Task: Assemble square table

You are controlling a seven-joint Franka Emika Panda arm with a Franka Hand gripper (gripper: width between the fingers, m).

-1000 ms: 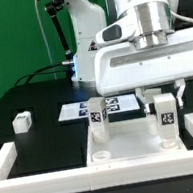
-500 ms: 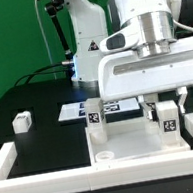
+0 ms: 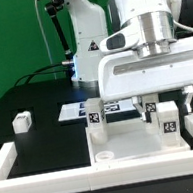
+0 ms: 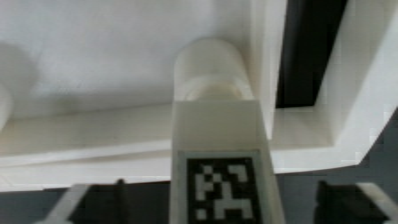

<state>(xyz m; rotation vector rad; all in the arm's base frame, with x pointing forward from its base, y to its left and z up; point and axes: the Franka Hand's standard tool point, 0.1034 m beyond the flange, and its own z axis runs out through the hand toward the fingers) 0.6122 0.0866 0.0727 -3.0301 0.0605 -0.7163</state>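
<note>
The white square tabletop [image 3: 134, 151] lies against the front of the low white wall. Three white tagged legs stand upright in its sockets, one on the exterior view's left [image 3: 97, 125] and two on the right [image 3: 168, 120]. My gripper [image 3: 166, 108] is open and straddles the front right leg, with a finger on each side and a gap to the leg. In the wrist view this leg [image 4: 221, 120] runs up the middle between my dark fingers [image 4: 84, 203], its tag facing the camera, and its far end sits on the tabletop [image 4: 89, 110]. A loose leg [image 3: 23, 121] lies on the black table.
The low white wall [image 3: 12, 163] frames the workspace at the front and sides. The marker board [image 3: 75, 111] lies flat behind the tabletop. The robot's base [image 3: 88, 45] stands at the back, with cables running off to the exterior view's left.
My hand has shifted slightly down over the front right leg. The fingers now stand a little wider apart from the leg.
</note>
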